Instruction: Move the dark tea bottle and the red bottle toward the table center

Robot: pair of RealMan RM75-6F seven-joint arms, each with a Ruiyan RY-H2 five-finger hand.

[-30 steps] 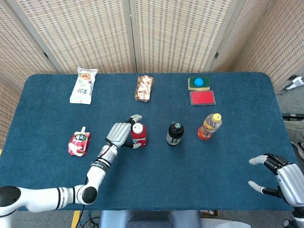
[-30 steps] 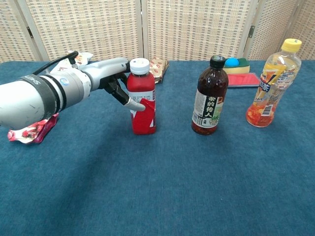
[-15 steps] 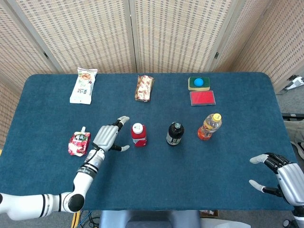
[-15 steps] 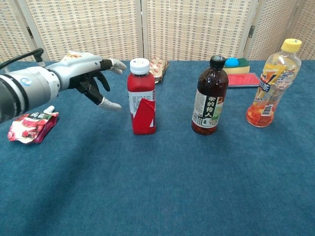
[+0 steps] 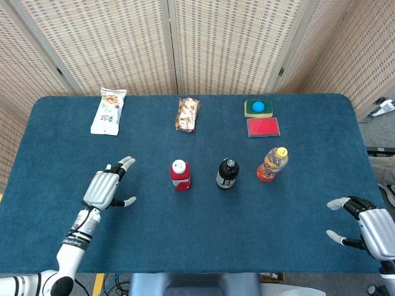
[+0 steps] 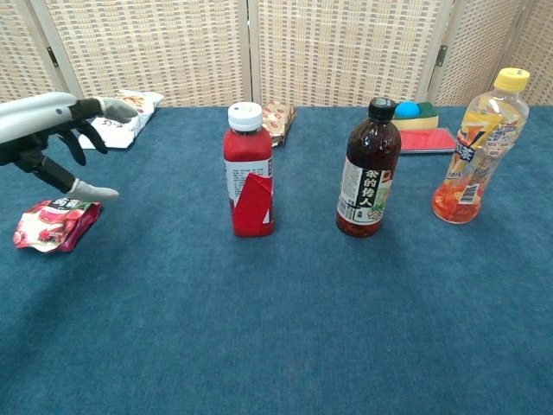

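Observation:
The red bottle (image 5: pixel 180 175) (image 6: pixel 248 171) with a white cap stands upright near the table's middle. Just to its right stands the dark tea bottle (image 5: pixel 227 173) (image 6: pixel 368 169), black-capped with a label. My left hand (image 5: pixel 107 187) (image 6: pixel 54 138) hovers open well to the left of the red bottle, fingers spread, holding nothing. My right hand (image 5: pixel 364 226) hangs open off the table's front right corner, far from both bottles; only the head view shows it.
An orange drink bottle (image 5: pixel 272 164) (image 6: pixel 476 149) stands right of the tea bottle. A red pouch (image 6: pixel 54 222) lies under my left hand. Along the back lie a white snack bag (image 5: pixel 108 111), a brown snack packet (image 5: pixel 187 114), a green sponge with a blue ball (image 5: pixel 258 108) and a red pad (image 5: pixel 263 127).
My left hand moved away from the red bottle and drew back to the left, its fingers still open. The red bottle stays upright where it was. The right hand barely moved.

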